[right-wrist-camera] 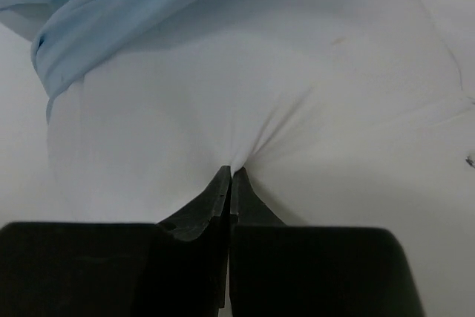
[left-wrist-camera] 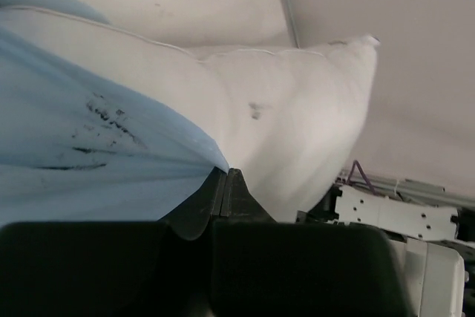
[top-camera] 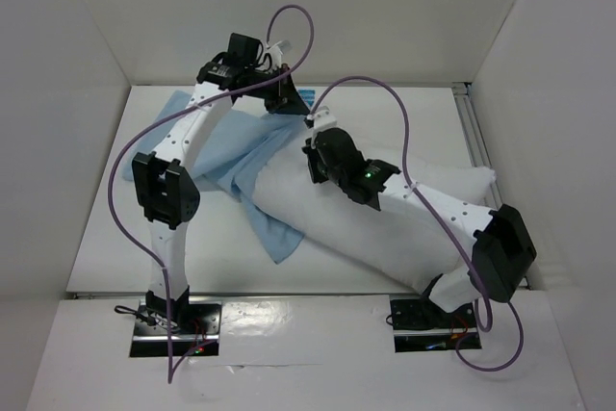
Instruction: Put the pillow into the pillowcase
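Observation:
The white pillow (top-camera: pixel 356 238) lies slantwise across the table, from the middle towards the right wall. Its left end goes under the light blue pillowcase (top-camera: pixel 245 146), which is spread limp at the back left. My left gripper (top-camera: pixel 282 93) is at the far back, shut on an edge of the pillowcase (left-wrist-camera: pixel 89 146), with the pillow (left-wrist-camera: pixel 297 109) bulging just beyond the left gripper (left-wrist-camera: pixel 226 176). My right gripper (top-camera: pixel 318 166) bears down on the pillow just right of the pillowcase. The right gripper (right-wrist-camera: pixel 231 172) is shut on a pinch of the pillow (right-wrist-camera: pixel 223 94), and the pillowcase (right-wrist-camera: pixel 111 12) is bunched beyond it.
White walls close in the table on the left, back and right. A metal rail (top-camera: pixel 472 132) runs along the right side. Purple cables (top-camera: pixel 289 16) loop above both arms. The right arm's white link (left-wrist-camera: pixel 401 217) shows low in the left wrist view.

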